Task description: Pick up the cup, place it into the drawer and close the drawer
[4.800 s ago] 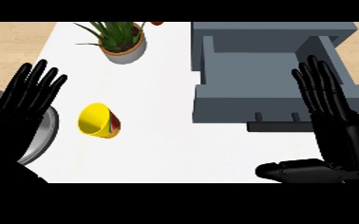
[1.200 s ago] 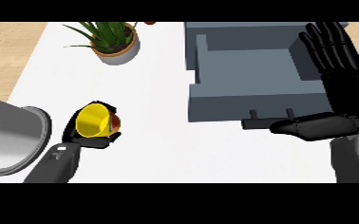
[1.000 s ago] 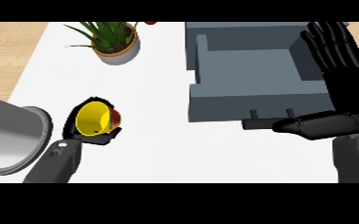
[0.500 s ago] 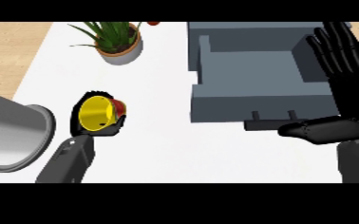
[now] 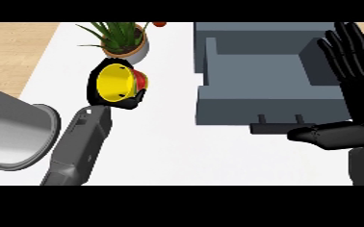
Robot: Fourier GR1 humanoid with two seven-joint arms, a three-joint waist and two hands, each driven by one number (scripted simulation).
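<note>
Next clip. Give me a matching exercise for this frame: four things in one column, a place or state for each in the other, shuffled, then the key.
1. cup
2. potted plant
3. drawer
4. right hand

A. pulled open
B. fingers straight, at the view's right edge
C. yellow inside, left hand curled round it
D. standing near the counter's far edge

Pairs: 1-C, 2-D, 3-A, 4-B

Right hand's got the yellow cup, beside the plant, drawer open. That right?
Not quite. In the head view the left hand holds the yellow cup; the right hand is open over the right side of the drawer. The rest holds: the cup is beside the plant and the drawer is open.
</note>
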